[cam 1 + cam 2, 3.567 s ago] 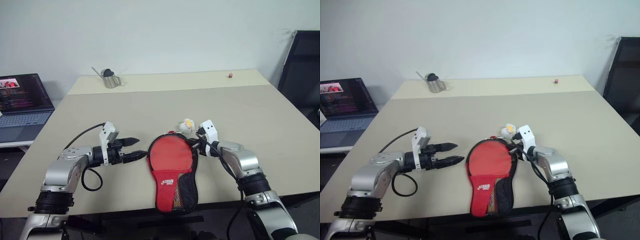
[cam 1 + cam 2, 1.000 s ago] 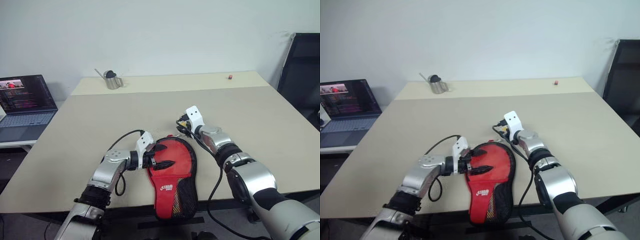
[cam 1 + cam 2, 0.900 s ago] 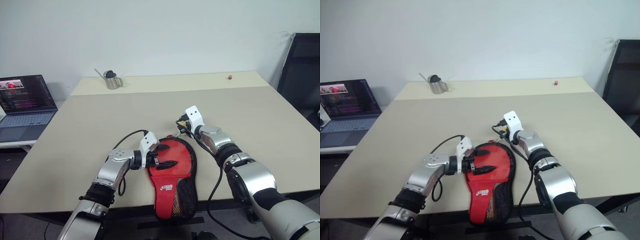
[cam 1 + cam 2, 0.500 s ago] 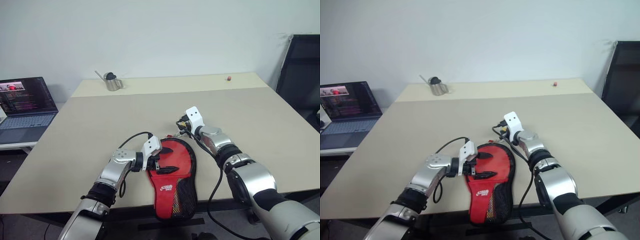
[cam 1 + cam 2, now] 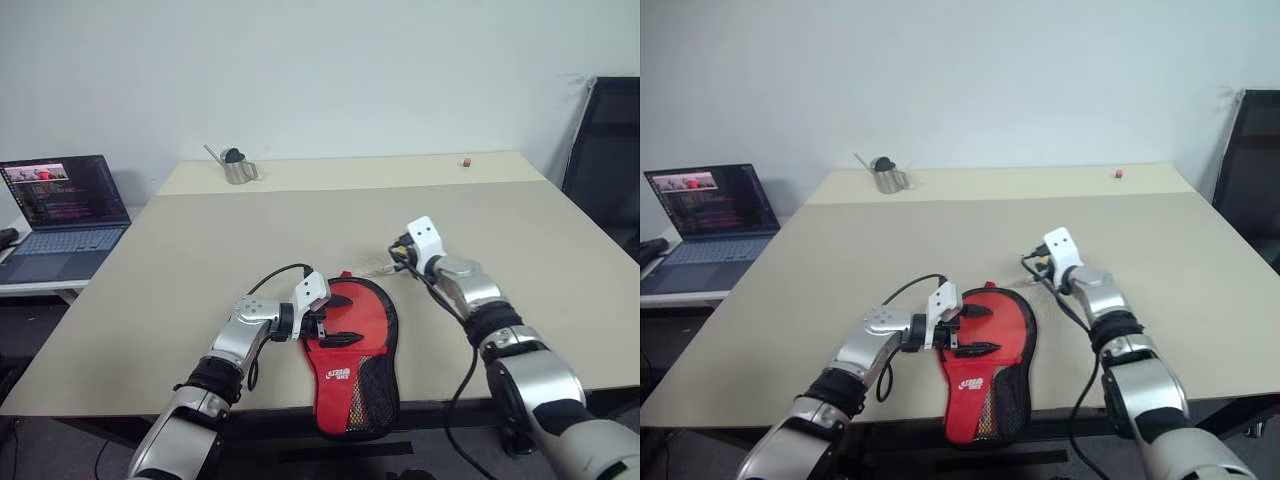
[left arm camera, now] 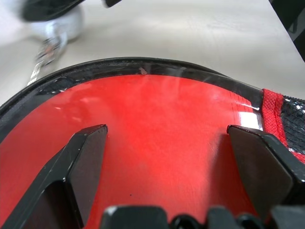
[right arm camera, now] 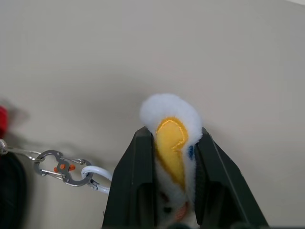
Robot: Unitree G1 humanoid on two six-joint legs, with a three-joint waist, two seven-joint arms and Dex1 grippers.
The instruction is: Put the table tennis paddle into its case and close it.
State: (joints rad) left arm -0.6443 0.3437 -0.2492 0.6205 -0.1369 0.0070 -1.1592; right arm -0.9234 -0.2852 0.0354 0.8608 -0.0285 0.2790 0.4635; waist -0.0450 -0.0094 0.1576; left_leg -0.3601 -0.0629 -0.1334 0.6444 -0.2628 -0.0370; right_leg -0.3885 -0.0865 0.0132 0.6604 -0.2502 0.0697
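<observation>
The case (image 5: 350, 385) lies near the table's front edge, red side up, with its black mesh pocket toward me. My left gripper (image 5: 349, 326) is open, and both fingers (image 6: 88, 157) rest flat on the case's round red part (image 6: 162, 143), just inside its black rim. My right gripper (image 7: 171, 131) is shut on a small white and yellow plush toy (image 7: 170, 119), a little to the right of the case's top. A metal clip chain (image 7: 59, 167) runs from the toy toward the case's edge. The table tennis paddle is hidden.
The beige table (image 5: 300, 225) stretches far back. An open laptop (image 5: 62, 205) stands on a side table at the left. A small metal watering can (image 5: 237, 168) and a tiny red object (image 5: 466, 162) sit near the far edge. A black chair (image 5: 608, 150) stands at the right.
My right gripper has moved to the right with the plush toy, away from the case's top. The left gripper stays on the case. The camera has shifted a little.
</observation>
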